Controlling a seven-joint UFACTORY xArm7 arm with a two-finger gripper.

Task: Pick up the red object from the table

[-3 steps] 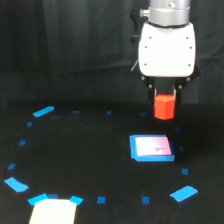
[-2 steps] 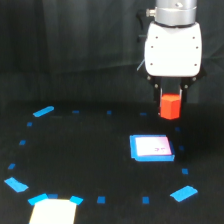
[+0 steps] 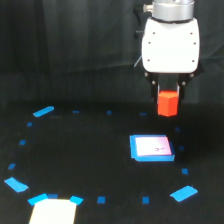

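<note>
- Nearest, bottom edge toward the exterior view's left: pale cream rectangular patch [image 3: 52,212], cut off by the frame, flanked by bright blue tape strips.
- Black table [image 3: 85,155] dotted with small blue tape marks [image 3: 43,111] in a rough ring; larger blue pieces at the exterior view's lower left and lower right.
- Mid-ground, toward the exterior view's right: white square pad with blue edging [image 3: 152,148], lying flat inside the ring.
- Above and slightly right of the pad, well clear of the table surface: red object [image 3: 167,103], chunky red-orange block, hanging in the air with nothing under it.
- Gripper [image 3: 168,94] clenched on the red object's upper part; dark fingers [image 3: 154,88] pressed against both of its sides, lower half of the block showing below them.
- Above that: white boxy gripper housing [image 3: 170,46], topped by a grey metallic wrist ring at the frame's upper edge.
- Farthest: dark curtain-like backdrop, details lost in shadow.
</note>
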